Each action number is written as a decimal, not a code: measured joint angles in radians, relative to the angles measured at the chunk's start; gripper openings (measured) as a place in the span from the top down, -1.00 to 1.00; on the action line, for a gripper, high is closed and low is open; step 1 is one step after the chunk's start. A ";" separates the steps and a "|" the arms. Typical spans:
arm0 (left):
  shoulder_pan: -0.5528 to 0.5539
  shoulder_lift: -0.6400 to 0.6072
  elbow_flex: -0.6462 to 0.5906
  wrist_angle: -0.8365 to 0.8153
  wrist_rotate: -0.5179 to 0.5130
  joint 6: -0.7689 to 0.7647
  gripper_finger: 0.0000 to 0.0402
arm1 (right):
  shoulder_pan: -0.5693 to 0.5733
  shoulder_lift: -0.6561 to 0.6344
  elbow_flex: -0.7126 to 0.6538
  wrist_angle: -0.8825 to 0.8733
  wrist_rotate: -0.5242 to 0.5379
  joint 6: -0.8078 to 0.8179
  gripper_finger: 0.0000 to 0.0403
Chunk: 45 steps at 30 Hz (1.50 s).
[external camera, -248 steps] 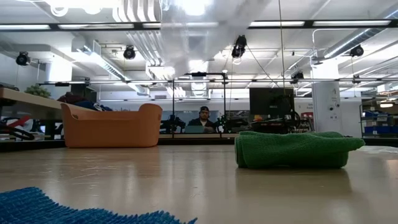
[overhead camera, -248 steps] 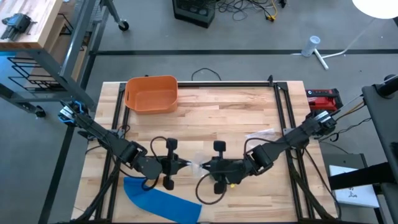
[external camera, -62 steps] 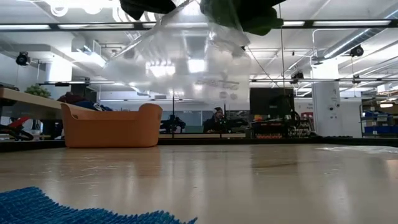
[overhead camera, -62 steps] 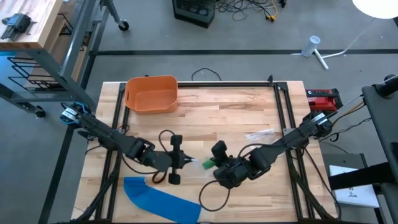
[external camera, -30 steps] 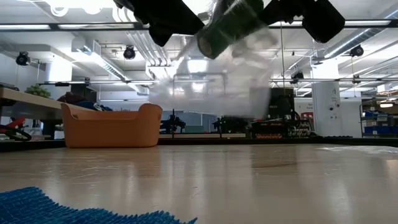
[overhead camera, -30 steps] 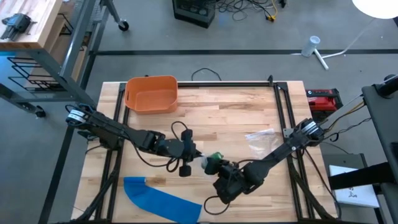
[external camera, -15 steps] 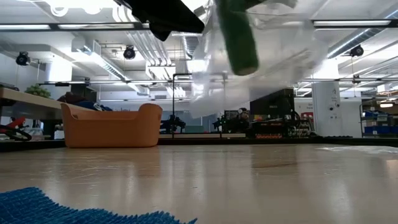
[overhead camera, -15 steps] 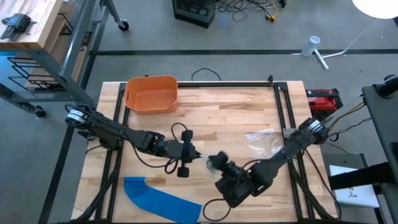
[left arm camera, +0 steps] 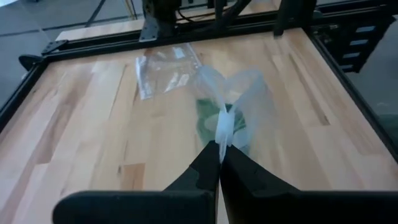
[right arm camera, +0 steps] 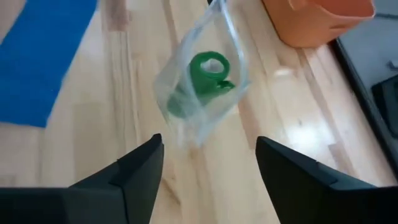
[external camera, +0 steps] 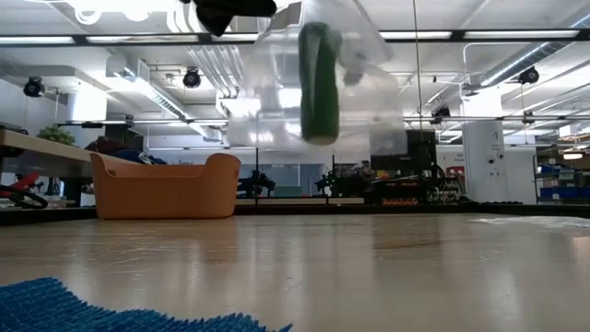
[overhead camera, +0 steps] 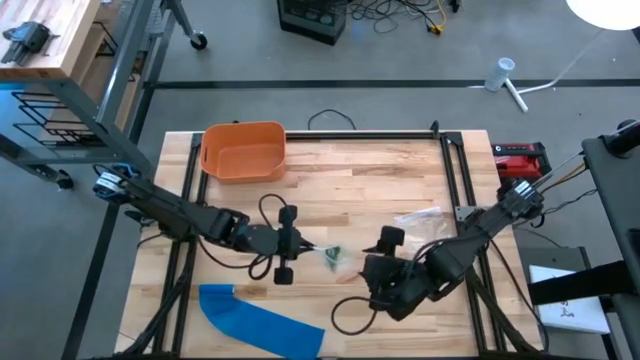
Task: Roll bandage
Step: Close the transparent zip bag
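Observation:
A green rolled bandage [right arm camera: 208, 71] sits inside a clear plastic bag [external camera: 313, 83] that hangs in the air over the table's middle [overhead camera: 330, 257]. My left gripper [overhead camera: 300, 245] is shut on the bag, reaching in from the table's left. My right gripper [overhead camera: 370, 262] stands open just to the right of the bag. Its fingers [right arm camera: 140, 165] are spread wide with nothing between them, and they point at the bag from a short way off. My left gripper pinches a gathered edge of the clear bag [left arm camera: 222, 134] between its two fingertips. The fingers slant downward, coming from the table's left. The bag hangs beyond and below them, clear of the table, and the green bandage [left arm camera: 208, 118] rests low inside it.
An orange basket [overhead camera: 243, 150] stands at the far left of the table. A blue cloth [overhead camera: 262, 320] lies at the near left edge. A crumpled clear wrapper [overhead camera: 420, 218] lies to the right of centre. A red device [overhead camera: 520, 158] sits past the right frame rail.
My right gripper has drawn back from the bag toward the table's right and rolled about its own axis. It no longer touches the bag. The bag hangs from my left gripper alone and has swung, so the bandage inside has turned from tilted to upright.

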 joint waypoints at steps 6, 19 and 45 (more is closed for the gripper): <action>-0.021 0.000 0.000 -0.009 0.000 -0.003 1.00 | -0.032 0.083 -0.001 -0.001 -0.049 -0.025 -0.08; -0.046 -0.001 0.000 -0.009 0.013 0.016 1.00 | -0.110 0.163 -0.002 0.090 -0.195 -0.051 0.18; -0.071 -0.002 0.024 -0.053 0.008 0.015 1.00 | -0.170 0.108 0.009 -0.001 -0.355 -0.174 0.99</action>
